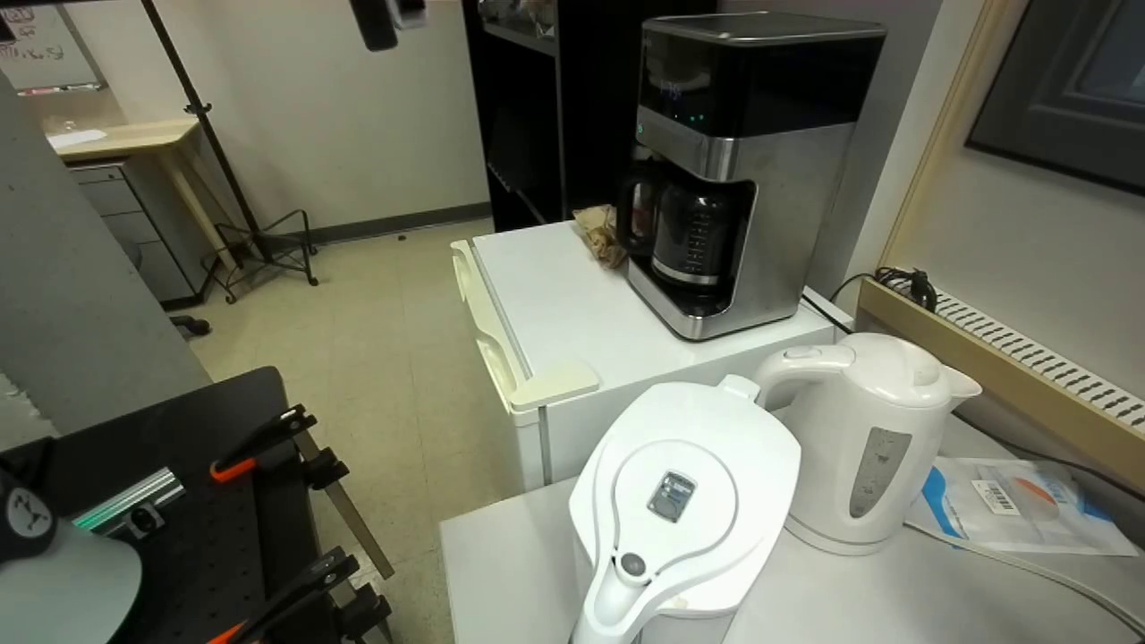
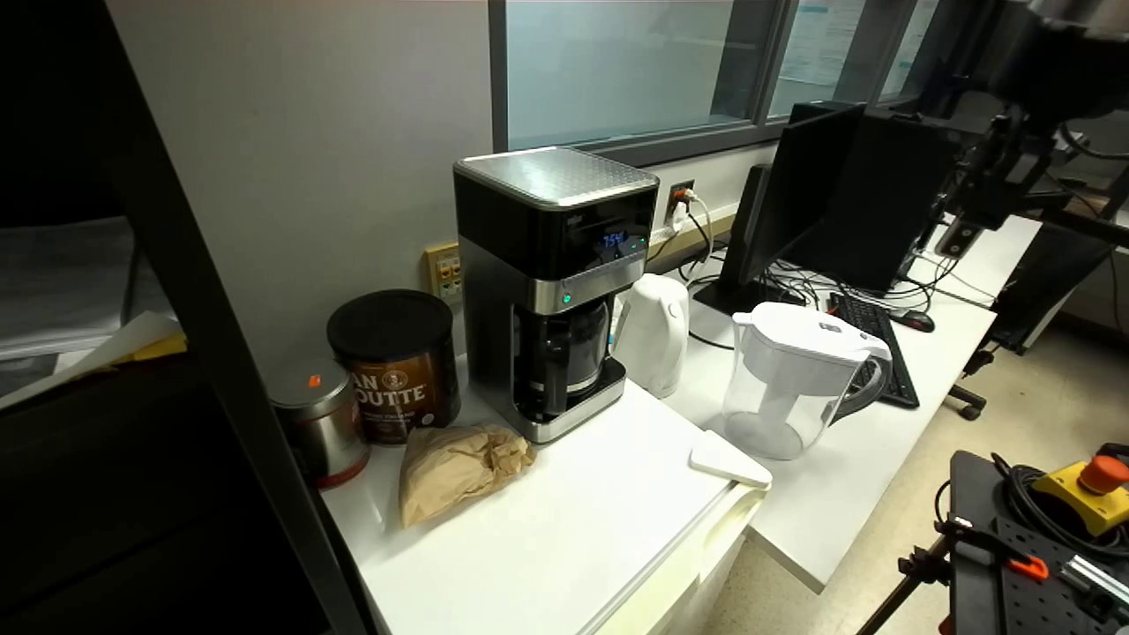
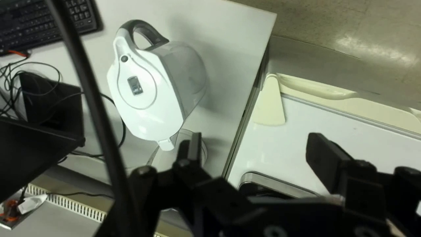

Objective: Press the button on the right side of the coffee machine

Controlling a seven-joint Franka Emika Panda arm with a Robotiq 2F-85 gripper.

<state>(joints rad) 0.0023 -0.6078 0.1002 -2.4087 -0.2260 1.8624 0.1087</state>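
The coffee machine stands upright on a white fridge top, with a black top block, silver front and dark glass carafe. In an exterior view the coffee machine shows a lit blue display, small lights right of it, and a green-lit round button on the silver band. In the wrist view only its base edge shows, partly behind the gripper. My gripper is open, with nothing between its fingers. It hangs in the air, apart from the machine, at upper right in an exterior view.
A white filter jug and a white kettle stand on the desk beside the fridge. A coffee can, metal tin and paper bag sit by the machine. Monitors and cables stand further along the desk.
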